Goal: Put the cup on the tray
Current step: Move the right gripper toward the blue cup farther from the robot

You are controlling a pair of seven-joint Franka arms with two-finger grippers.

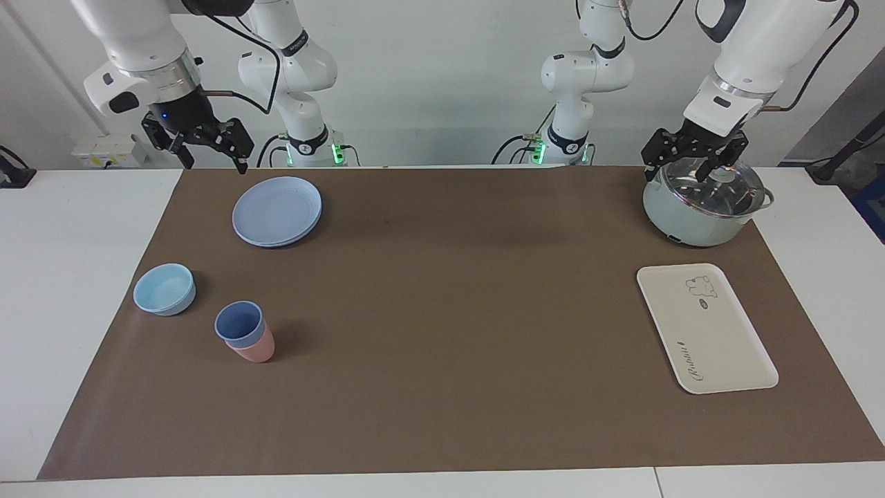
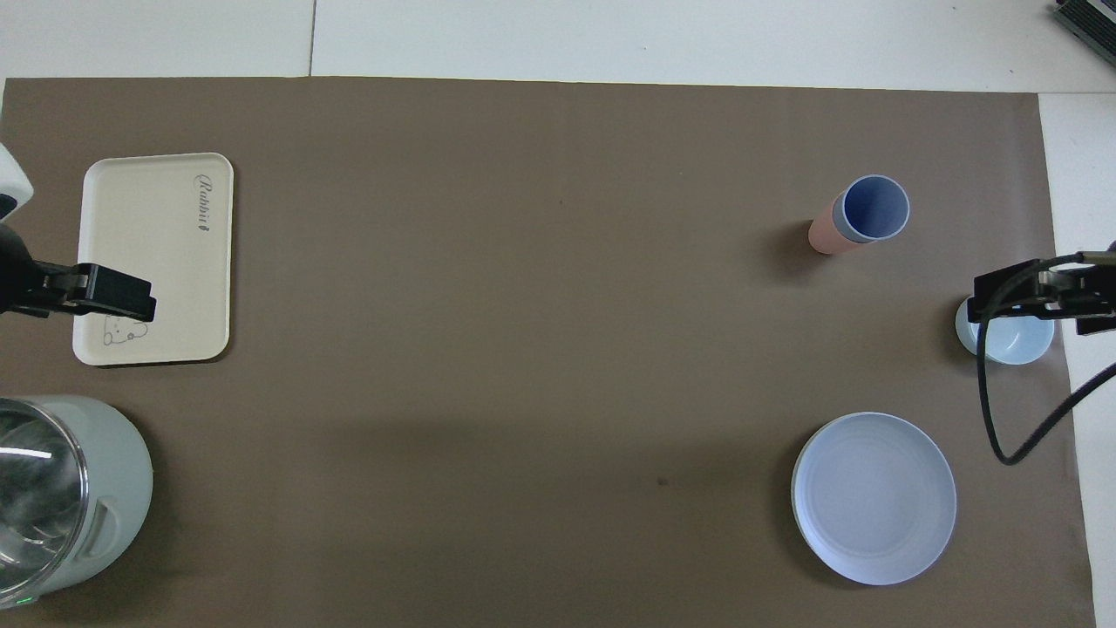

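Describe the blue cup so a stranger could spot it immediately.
Find the brown mat, right arm's end. Farther from the robots than the round plate and beside the shallow bowl, the periwinkle cup sits nested inside a pink cup.

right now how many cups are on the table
2, nested together: the periwinkle-blue cup sits inside the salmon-pink cup, beside the light-blue bowl at the right arm's end. None appear hidden.

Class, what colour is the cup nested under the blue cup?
Salmon pink; the pink cup under the blue cup shows best in the facing view.
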